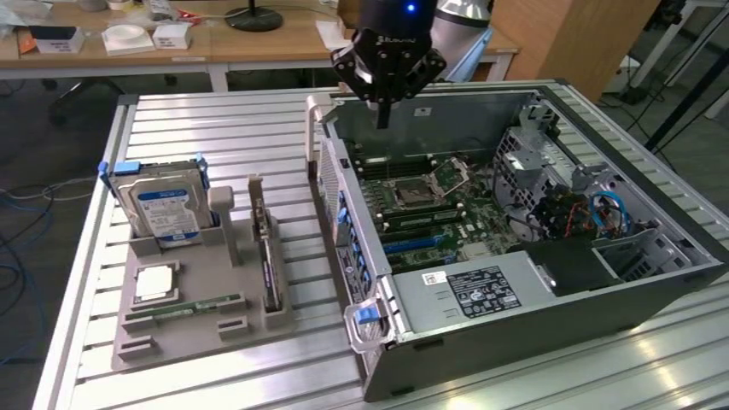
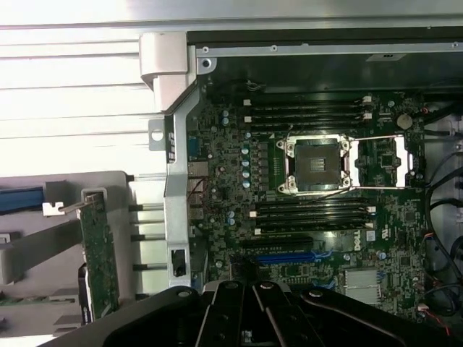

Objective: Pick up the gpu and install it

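Observation:
The gpu (image 1: 265,256) is a thin card with a green board, standing on its long edge in a grey holder (image 1: 205,337) on the exterior view's left; its silver bracket end points away. The wrist view shows the gpu (image 2: 99,253) as a green strip beside the case wall. My gripper (image 1: 384,118) hangs above the far edge of the open computer case (image 1: 513,307), well away from the card. Its fingers are together and hold nothing. The gripper (image 2: 253,296) looks down on the motherboard (image 2: 318,181).
The holder also carries a silver hard drive (image 1: 166,212) with a blue label, a processor (image 1: 154,282) and a RAM stick (image 1: 183,307). Inside the case are the empty processor socket (image 1: 412,195), a blue slot (image 2: 289,256), the power supply (image 1: 479,295) and drive cages. A case handle (image 1: 367,326) juts out.

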Robot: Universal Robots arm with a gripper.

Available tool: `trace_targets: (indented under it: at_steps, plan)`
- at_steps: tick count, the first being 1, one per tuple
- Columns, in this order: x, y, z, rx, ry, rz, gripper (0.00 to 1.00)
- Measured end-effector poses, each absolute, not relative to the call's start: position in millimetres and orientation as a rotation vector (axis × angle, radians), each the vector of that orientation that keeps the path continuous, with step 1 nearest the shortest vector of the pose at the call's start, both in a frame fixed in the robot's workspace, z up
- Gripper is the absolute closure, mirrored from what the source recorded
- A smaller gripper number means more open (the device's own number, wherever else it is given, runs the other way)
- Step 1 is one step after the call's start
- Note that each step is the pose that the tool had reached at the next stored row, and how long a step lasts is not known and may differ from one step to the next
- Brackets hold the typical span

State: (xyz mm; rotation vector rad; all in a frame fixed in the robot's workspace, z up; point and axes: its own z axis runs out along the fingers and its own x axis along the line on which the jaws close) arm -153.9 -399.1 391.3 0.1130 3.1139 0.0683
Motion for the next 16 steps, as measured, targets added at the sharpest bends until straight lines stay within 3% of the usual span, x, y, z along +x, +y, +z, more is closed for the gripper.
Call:
trace_targets:
  at_steps: [16]
  plan:
    - [-160.9, -399.1, 391.2, 0.110, 3.114, 0.068, 0.89]
